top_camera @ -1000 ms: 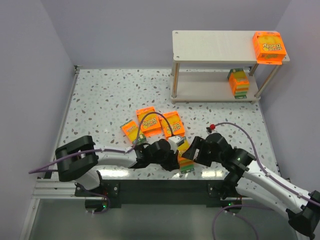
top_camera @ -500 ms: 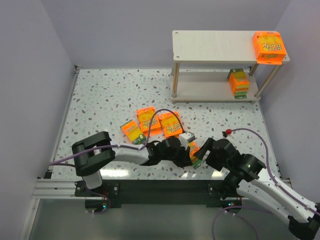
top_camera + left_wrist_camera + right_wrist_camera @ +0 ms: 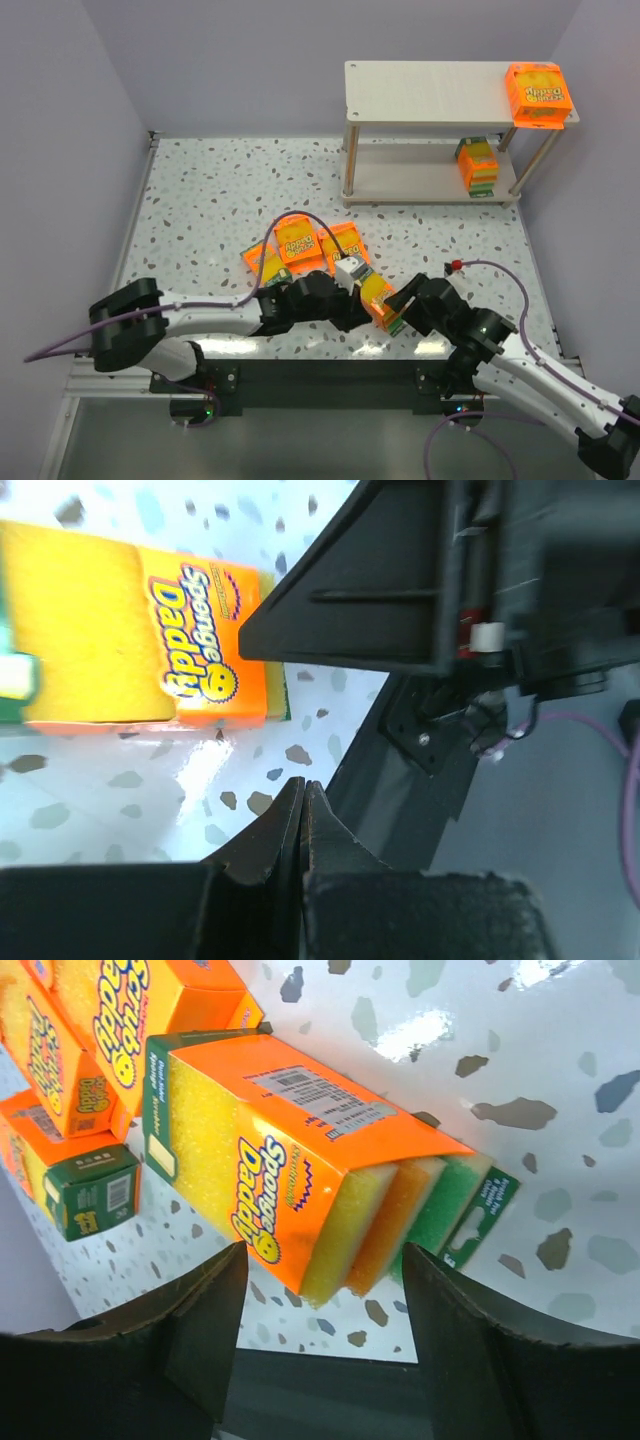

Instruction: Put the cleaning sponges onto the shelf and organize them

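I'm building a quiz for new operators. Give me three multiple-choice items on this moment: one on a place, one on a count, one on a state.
1. Where on the shelf does the top pack sit? A left end; B middle; C right end.
2. How many sponge packs lie on the table? A two; B four; C six.
3. The left claw is: A wide open; B shut, empty; C shut on a pack.
Answers: C, it sits at the upper board's right edge; B, three clustered plus one before the right claw; B, its fingertips meet with nothing between.
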